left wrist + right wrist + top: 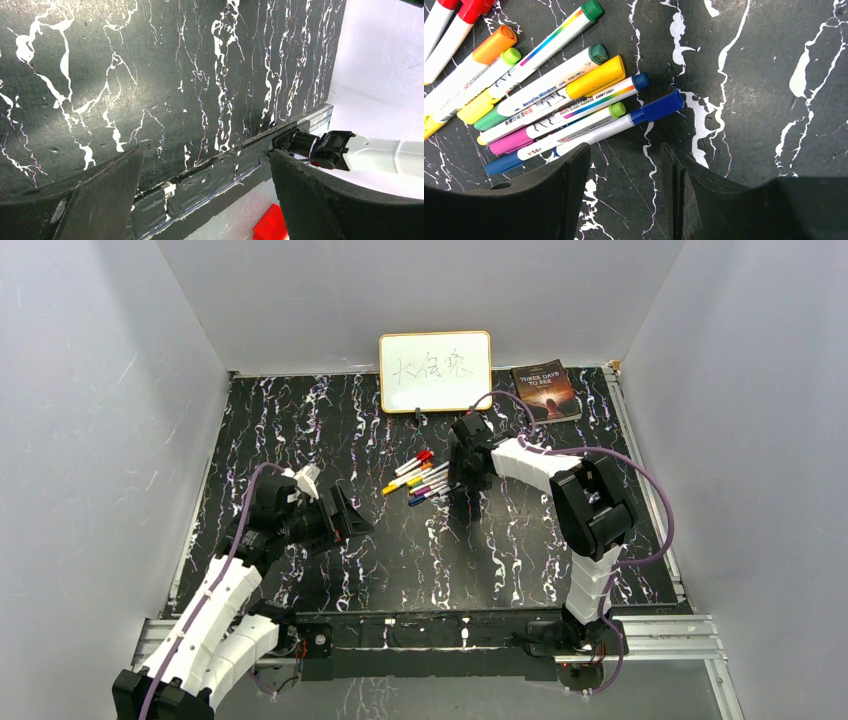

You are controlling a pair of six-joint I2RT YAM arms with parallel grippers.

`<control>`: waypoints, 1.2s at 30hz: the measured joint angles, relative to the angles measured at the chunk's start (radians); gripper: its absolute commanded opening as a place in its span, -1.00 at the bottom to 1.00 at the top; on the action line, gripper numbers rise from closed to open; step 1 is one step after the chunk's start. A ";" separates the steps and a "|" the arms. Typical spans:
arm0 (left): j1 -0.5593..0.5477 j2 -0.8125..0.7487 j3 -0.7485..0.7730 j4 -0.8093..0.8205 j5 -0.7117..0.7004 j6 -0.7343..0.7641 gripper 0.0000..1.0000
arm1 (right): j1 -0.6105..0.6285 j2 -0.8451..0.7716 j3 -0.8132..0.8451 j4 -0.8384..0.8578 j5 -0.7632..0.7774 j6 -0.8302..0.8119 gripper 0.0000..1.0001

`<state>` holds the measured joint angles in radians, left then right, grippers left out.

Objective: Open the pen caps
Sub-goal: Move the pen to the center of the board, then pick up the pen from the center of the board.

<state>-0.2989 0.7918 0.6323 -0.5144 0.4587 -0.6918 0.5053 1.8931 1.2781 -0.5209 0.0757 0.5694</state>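
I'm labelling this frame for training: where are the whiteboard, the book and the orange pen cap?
whiteboard point(435, 372): top view, middle of its face.
book point(546, 392): top view, centre of cover.
orange pen cap point(495, 45): right wrist view, middle of the cap.

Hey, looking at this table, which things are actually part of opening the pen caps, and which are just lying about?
For the job:
- pens, bunched mid-table
- pen caps, still on as far as shows

Just lying about:
- whiteboard with writing, at the far edge
- book beside it
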 measured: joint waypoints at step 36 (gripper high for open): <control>0.000 -0.029 -0.031 -0.005 0.000 -0.016 0.97 | 0.083 0.023 -0.007 0.000 0.166 -0.046 -0.53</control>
<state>-0.2989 0.7631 0.6018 -0.5194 0.4587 -0.7082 0.5884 1.9156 1.2713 -0.5205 0.2413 0.5236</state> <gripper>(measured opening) 0.983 0.278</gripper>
